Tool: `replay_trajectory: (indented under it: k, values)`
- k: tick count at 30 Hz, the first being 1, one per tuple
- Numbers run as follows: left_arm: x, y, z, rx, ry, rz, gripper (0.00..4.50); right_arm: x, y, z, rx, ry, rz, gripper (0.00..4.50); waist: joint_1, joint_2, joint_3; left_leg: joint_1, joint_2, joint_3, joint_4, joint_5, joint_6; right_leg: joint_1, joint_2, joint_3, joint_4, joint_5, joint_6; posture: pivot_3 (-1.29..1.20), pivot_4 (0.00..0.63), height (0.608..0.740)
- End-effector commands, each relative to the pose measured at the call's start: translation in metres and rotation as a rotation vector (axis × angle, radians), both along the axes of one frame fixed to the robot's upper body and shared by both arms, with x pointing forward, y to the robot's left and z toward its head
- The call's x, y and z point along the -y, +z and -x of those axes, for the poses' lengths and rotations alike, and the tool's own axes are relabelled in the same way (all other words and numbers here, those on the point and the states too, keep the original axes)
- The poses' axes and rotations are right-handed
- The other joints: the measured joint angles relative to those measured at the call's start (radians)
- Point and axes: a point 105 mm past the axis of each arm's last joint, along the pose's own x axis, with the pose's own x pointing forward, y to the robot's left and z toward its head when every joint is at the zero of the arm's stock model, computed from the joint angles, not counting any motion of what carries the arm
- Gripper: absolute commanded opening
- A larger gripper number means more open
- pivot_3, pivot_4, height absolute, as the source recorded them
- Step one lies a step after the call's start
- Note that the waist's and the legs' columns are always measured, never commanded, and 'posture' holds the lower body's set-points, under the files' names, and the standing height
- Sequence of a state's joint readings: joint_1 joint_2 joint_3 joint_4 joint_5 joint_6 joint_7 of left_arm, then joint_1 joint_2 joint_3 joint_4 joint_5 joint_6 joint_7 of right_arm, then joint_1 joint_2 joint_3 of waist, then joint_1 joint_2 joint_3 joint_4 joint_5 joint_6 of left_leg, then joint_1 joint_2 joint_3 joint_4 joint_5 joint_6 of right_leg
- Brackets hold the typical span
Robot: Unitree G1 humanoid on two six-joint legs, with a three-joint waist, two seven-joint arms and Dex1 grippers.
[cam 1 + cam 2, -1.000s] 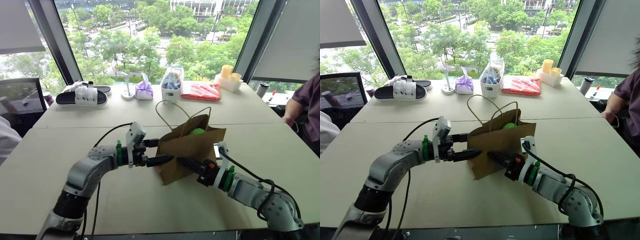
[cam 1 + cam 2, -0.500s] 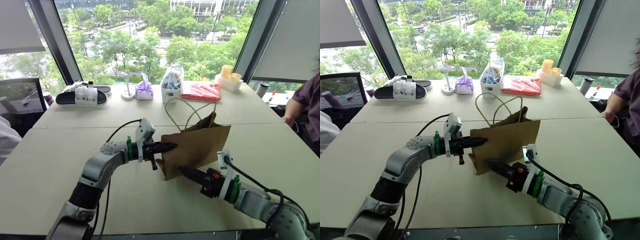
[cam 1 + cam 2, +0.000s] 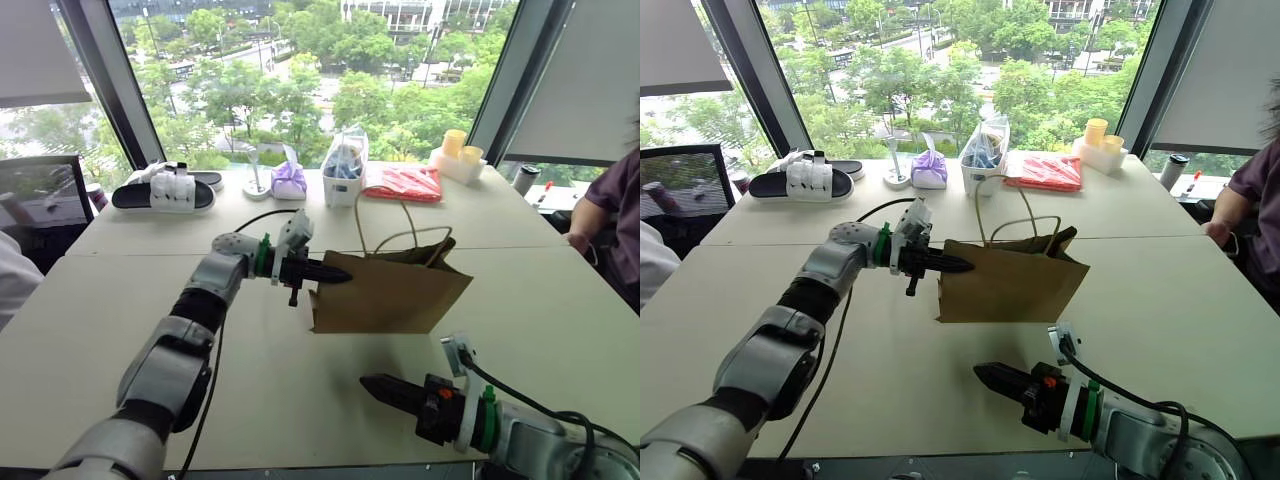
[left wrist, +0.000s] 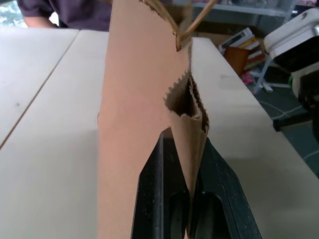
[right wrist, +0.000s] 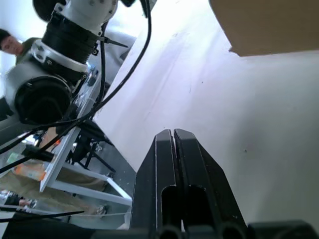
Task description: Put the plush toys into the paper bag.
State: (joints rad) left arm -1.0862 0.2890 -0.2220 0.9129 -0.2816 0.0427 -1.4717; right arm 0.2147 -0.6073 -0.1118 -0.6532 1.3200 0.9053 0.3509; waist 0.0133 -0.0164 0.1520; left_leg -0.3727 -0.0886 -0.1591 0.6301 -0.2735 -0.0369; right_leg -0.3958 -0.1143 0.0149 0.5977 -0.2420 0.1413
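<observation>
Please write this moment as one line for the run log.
left gripper: shut on paper bag rim | right gripper: shut, empty, apart from bag | bag: on table

The plain brown kraft paper bag [image 3: 388, 295] with thin, light twisted cord handles [image 3: 412, 232] stands on the pale bench [image 3: 300, 390] — its upper corner on the robot's left is pinched flat in the left tool [image 3: 340, 274], its black fingers [image 4: 152, 199] clamped on either side of the serrated top edge. The bottom edge runs roughly level, resting on the bench. The mouth is pressed nearly closed and creased at the rim; the handles loop upward — whether anything lies inside cannot be told.
</observation>
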Motion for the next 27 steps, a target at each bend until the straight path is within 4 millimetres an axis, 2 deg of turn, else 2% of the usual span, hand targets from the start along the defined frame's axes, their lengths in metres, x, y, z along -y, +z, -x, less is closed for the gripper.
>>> replay_trajectory:
  k: [1,4,6,7,10,15,21,23,27]
  values:
    - [0.003,0.005,-0.005,0.076,-0.021,-0.034,0.05,-0.002,0.013,0.007,0.052,-0.012,-0.018,0.0,-0.001,0.0,0.0,0.0,0.0,0.0,0.0,0.0,0.0,0.0,0.0,0.0,0.0,0.0,0.0,0.0,0.15,0.74]
    - [0.005,0.004,-0.01,0.099,-0.001,-0.04,0.95,0.0,0.014,0.009,0.053,-0.037,-0.012,0.0,-0.002,0.0,0.0,0.0,0.0,0.0,0.0,0.0,0.001,0.0,0.0,0.0,0.0,0.0,0.001,0.0,0.15,0.74]
    - [0.006,0.003,-0.011,0.139,0.005,-0.049,1.81,0.001,0.013,0.009,0.054,-0.047,-0.009,0.0,-0.002,0.0,0.0,0.001,0.0,0.0,0.0,0.0,0.001,0.0,0.0,0.0,0.0,0.0,0.001,0.0,0.15,0.74]
    - [0.006,0.005,-0.012,0.155,0.007,-0.045,2.4,0.001,0.013,0.008,0.055,-0.048,-0.008,0.0,-0.002,0.0,0.0,0.001,0.0,0.0,0.0,0.0,0.001,0.001,0.0,0.0,0.001,0.0,0.001,0.0,0.15,0.74]
    - [0.001,0.007,-0.015,0.188,0.032,-0.053,3.81,0.002,0.017,0.003,0.068,-0.037,-0.03,0.0,-0.003,0.0,0.0,0.001,0.0,0.0,0.0,0.0,0.001,0.0,0.0,0.0,0.001,0.0,0.001,0.0,0.15,0.74]
    - [-0.031,0.006,-0.021,0.224,0.135,-0.054,3.81,0.017,0.02,-0.012,0.101,-0.043,0.001,0.0,-0.008,0.0,0.0,0.001,0.0,0.0,0.001,0.0,0.001,0.0,0.0,0.0,0.002,0.001,0.001,0.0,0.15,0.74]
    - [-0.08,0.01,-0.018,0.094,0.351,0.078,3.81,0.032,0.024,-0.021,0.145,-0.05,0.052,0.0,-0.013,0.001,0.0,0.002,0.001,-0.004,0.0,0.0,0.001,0.0,0.0,0.0,0.003,0.001,0.001,0.0,0.15,0.74]
    - [-0.1,0.004,0.001,0.04,0.449,0.127,3.81,0.039,0.028,-0.025,0.185,-0.075,0.072,0.0,-0.018,0.001,0.0,0.001,0.001,-0.005,0.0,0.0,0.001,0.0,0.0,0.001,0.003,0.001,0.001,0.0,0.15,0.74]
    - [-0.112,-0.004,0.029,0.001,0.576,0.142,3.81,0.046,0.029,-0.026,0.219,-0.093,0.095,0.0,-0.02,0.001,0.0,0.001,0.002,-0.006,0.0,0.0,0.0,0.0,-0.001,0.002,0.004,0.001,0.001,0.0,0.15,0.74]
